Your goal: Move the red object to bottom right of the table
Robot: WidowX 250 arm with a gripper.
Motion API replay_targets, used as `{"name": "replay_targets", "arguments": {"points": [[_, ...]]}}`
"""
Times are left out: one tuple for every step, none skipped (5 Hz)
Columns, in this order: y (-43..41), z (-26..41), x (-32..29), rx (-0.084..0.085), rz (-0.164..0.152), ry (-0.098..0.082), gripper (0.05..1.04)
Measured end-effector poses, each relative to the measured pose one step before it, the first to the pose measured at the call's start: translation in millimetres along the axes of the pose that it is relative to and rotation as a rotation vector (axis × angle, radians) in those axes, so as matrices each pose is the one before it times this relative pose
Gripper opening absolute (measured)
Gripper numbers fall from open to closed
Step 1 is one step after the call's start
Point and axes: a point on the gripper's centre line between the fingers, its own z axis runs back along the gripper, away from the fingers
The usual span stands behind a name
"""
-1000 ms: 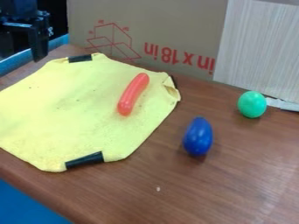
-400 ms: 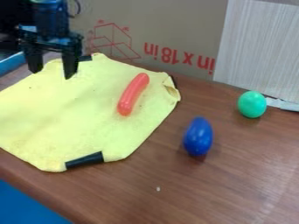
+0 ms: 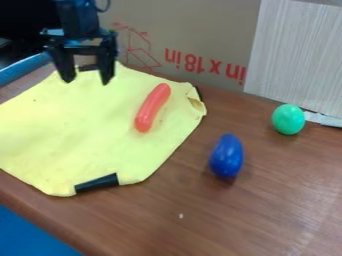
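Two borders framed the wooden table (image 3: 267, 215): its rounded near edge slanted from the left side down to the bottom, with a blue surface (image 3: 33, 237) beyond it, and a cardboard box (image 3: 200, 32) and a pale ribbed panel (image 3: 300, 55) stood upright along the back. The brown wood broadened from the right side of the yellow cloth (image 3: 67, 130) toward the bottom right. The red object (image 3: 153, 107), long and slightly curved, lay on the cloth near its right side, tilted with its upper end to the right. A blue rounded thing (image 3: 227, 156) sat on the wood between it and the bottom right corner, squarely in the direct line. Farther right and back was a green round thing (image 3: 288, 119), near the panel's foot. A black strip (image 3: 97, 183) crossed the cloth's near edge. The gripper (image 3: 87, 81) hung at the upper left, over the cloth's far part and well apart from the red object, its fingers spread wide.
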Motion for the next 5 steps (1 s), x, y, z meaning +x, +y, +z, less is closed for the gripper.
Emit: {"name": "replay_targets", "arguments": {"points": [[-19.67, 6.16, 10.31, -0.0136, 0.0116, -0.0263, 1.001], [-17.10, -16.96, 5.72, 0.0145, 0.0140, 0.0146, 1.001], [-16.43, -13.23, 9.13, 0.0206, 0.0113, 0.0023, 1.001], [-17.03, -18.68, 5.73, 0.0342, 0.0069, 0.0203, 1.001], [-10.32, -13.62, 4.90, 0.0400, 0.0018, 0.0041, 1.001]]}}
